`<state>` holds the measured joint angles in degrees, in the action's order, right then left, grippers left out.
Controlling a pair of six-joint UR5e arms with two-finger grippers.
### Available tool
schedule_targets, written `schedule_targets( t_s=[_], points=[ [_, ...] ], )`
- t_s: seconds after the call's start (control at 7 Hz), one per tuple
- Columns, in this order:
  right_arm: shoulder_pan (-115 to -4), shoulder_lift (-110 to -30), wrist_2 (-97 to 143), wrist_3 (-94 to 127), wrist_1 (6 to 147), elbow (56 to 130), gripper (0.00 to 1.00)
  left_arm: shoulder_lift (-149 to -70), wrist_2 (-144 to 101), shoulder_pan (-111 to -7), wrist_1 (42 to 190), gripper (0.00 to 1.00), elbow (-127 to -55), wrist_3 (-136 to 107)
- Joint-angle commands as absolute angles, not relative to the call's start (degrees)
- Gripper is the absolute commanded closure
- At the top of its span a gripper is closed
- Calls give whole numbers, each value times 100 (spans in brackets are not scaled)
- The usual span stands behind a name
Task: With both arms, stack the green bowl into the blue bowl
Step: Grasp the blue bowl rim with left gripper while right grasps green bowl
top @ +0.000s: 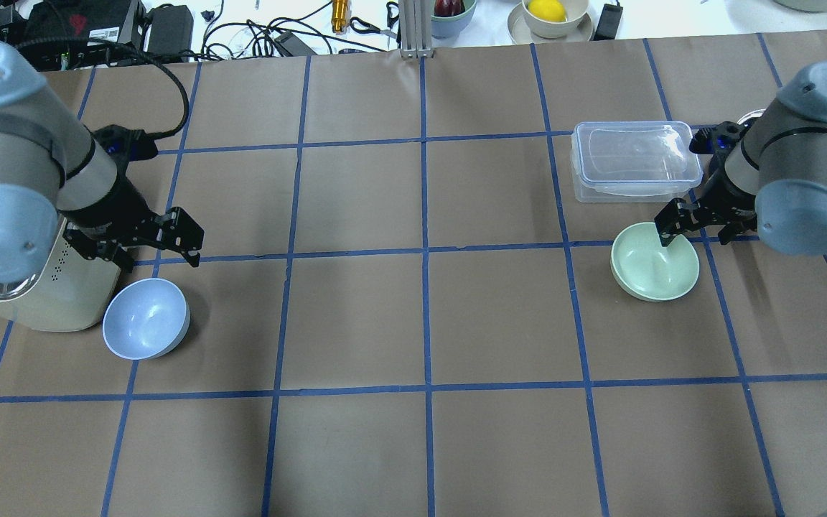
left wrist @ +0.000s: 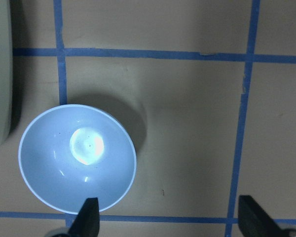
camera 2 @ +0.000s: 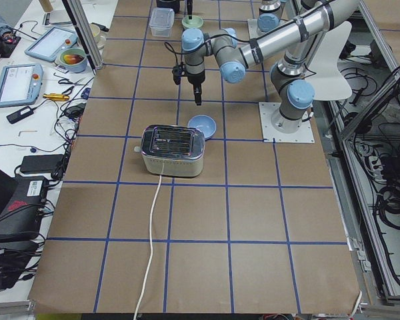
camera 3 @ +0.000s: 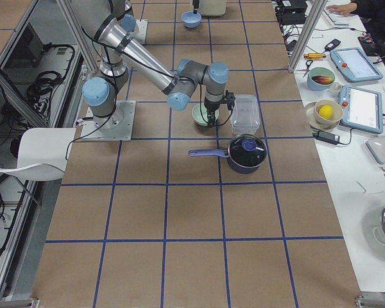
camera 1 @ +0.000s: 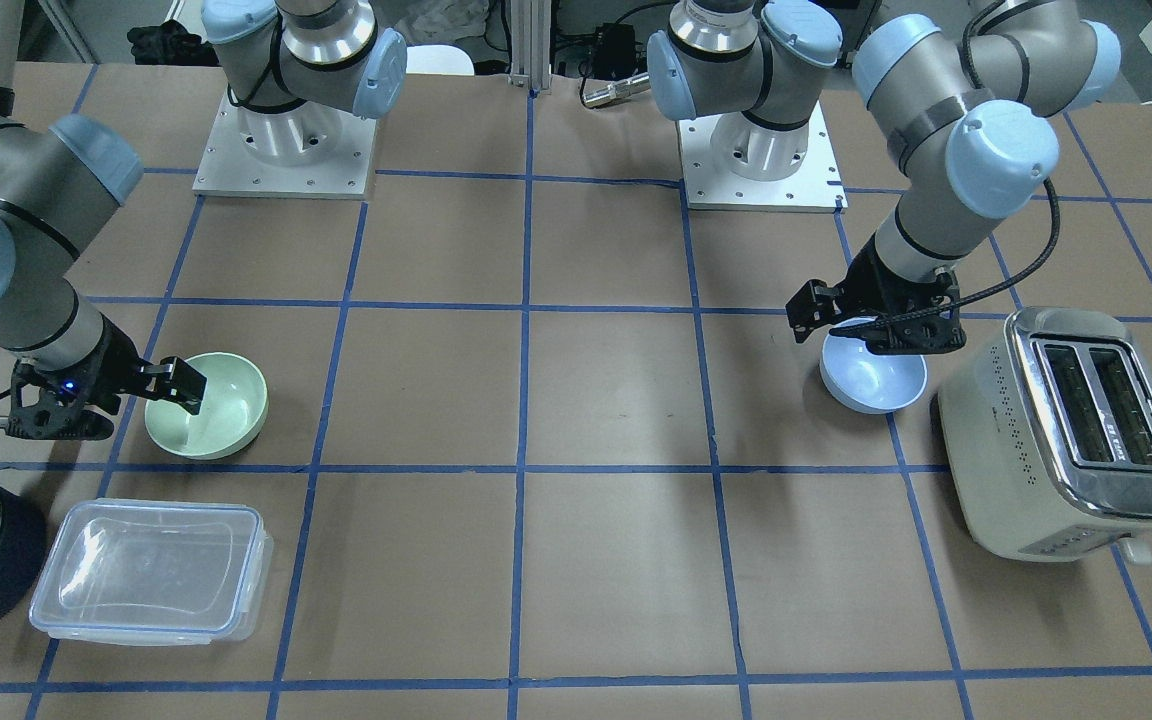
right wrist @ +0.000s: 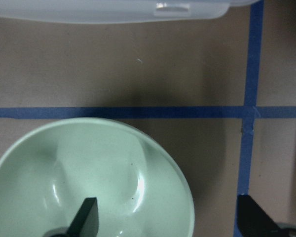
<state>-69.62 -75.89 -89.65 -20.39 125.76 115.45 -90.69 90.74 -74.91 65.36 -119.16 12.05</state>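
Brown paper gridded with blue tape covers the desk, on which we see the two bowls well apart, at opposite ends. The green bowl stands upright at the robot's right, just beside a clear lidded container and near a dark blue saucepan. The right arm reaches out with its elbow bent and its wrist turned straight down, so that the right end effector hangs vertically over the bowl's rim. We find its jaws wide apart and above that rim: one fingertip is over the inside of the bowl, the other outside it above the paper; nothing is clamped. The blue bowl stands upright at the robot's left, just beside a cream toaster. The left arm is likewise folded, wrist downward, and the left end effector hovers above the desk, clear of the bowl. Its jaws are spread wide and hold nothing. In the wrist view one fingertip overlaps the bowl's near edge, while most of the bowl lies to one side of the gap.
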Motion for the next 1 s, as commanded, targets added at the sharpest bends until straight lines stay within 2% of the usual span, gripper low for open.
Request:
schedule_targets(
  t_s=[0.0, 0.14, 0.29, 0.43, 0.57, 0.71, 0.86],
  points=[
    [-6961, -7428, -8956, -2127, 12656, 11681, 13, -9464, 9157, -7444, 5751, 1, -12444, 1257],
    [-6961, -7392, -8956, -2127, 12656, 11681, 66, -9649, 9524, -7453, 5678, 4, -12463, 1257],
    [-6961, -7357, -8973, -2144, 12630, 11672, 100, -9781, 9545, -7453, 5669, 25, -12463, 1283],
    [-6961, -7356, -8982, -2145, 12578, 11646, 100, -9834, 9545, -7471, 5652, 41, -12463, 1309],
    [-6961, -7365, -8974, -2145, 12560, 11637, 100, -9913, 9536, -7471, 5643, 83, -12445, 1292],
    [-6961, -7391, -8982, -2145, 12542, 11576, 100, -9958, 9536, -7497, 5643, 100, -12445, 1283],
    [-6952, -7435, -8991, -2145, 12394, 11514, 100, -9958, 9536, -7506, 5564, 100, -12411, 1309]
  ],
)
